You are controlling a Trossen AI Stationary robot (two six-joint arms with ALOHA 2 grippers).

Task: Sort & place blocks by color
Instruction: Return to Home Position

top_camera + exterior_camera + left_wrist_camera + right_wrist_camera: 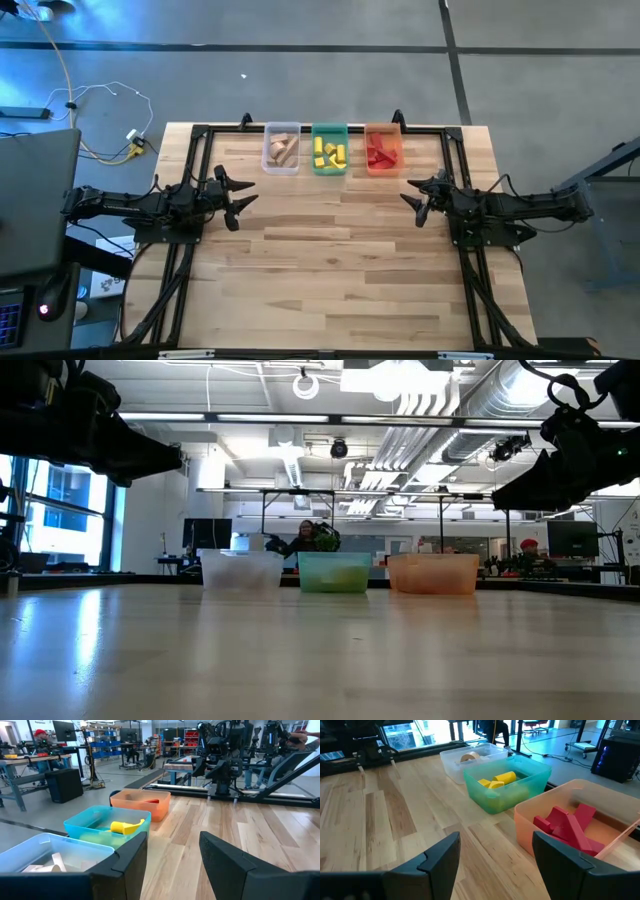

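blocks [329, 153]: sorted by colour into three bins standing in a row at the far edge of the table [330, 270]
tan blocks [283, 150]: lying in the clear bin [281, 171], at the left end of the row
yellow blocks [327, 160]: lying in the green bin [329, 172], middle of the row, just beside both neighbours
red blocks [380, 156]: piled in the orange bin [384, 172], at the right end of the row
left gripper [240, 197]: raised above the table's left side, near the clear bin, pointing toward the table's middle; fingers spread apart, grasping nothing
right gripper [411, 192]: raised above the table's right side, near the orange bin, pointing toward the left gripper; fingers spread apart, grasping nothing
room beyond: person [303, 540] seated behind the green bin in the low view, well apart from the table
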